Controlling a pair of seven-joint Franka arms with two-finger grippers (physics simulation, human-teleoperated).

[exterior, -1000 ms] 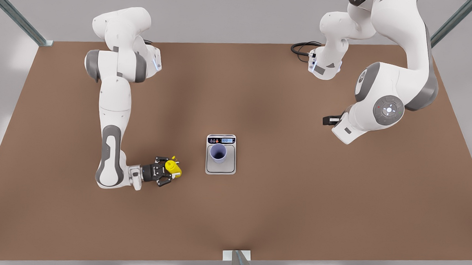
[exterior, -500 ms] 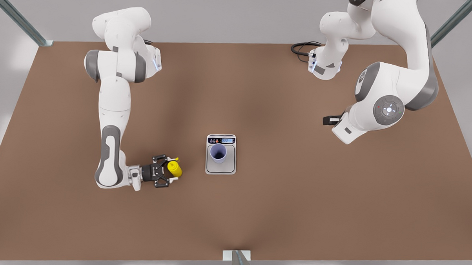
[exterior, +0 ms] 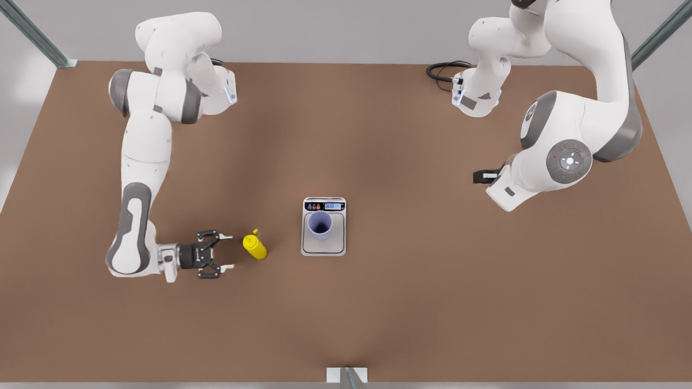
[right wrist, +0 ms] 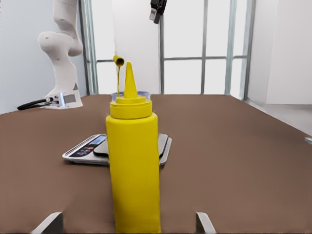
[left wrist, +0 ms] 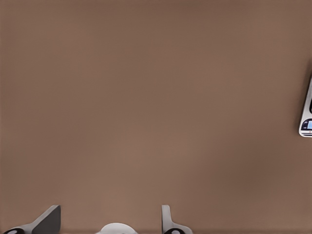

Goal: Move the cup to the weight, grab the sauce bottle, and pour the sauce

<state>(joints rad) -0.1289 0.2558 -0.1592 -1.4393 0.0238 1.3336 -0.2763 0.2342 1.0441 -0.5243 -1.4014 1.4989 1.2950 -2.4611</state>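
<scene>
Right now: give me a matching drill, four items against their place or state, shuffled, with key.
Things:
1. cup
2. sauce bottle
3. right gripper
4. left gripper

States:
A. open, beside the bottle, not touching it
B. upright on the weight
C. waiting, open, at the front view's right
D. upright on the table, unheld

Pairs: 1-B; 2-D; 3-A; 4-C

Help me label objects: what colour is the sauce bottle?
Bright yellow sauce bottle, nozzle cap included; the right wrist view shows it best.
</scene>
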